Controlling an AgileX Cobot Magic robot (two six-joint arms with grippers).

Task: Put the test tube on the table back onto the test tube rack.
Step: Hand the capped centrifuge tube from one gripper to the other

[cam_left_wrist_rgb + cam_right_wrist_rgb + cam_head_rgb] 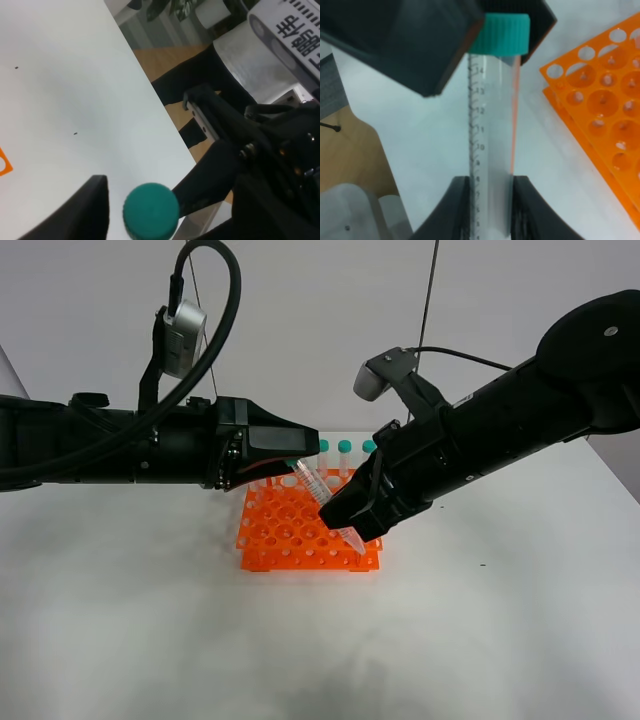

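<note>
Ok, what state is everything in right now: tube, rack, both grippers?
test tube: capped, tilted, held aloft, not in the rack.
right gripper: shut on the test tube's body.
left gripper: open, fingers flanking the cap.
test tube rack: front holes empty, capped tubes standing in back row.

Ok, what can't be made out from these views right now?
- Exterior high: cap and middle of the test tube, hidden by the left gripper and right gripper.
- Exterior high: back row of the test tube rack beyond three teal caps, behind both arms.
- Right wrist: the tube's tip, cut off by the frame edge.
- Left wrist: the tube's body, behind its own cap; the rack is an edge sliver.
</note>
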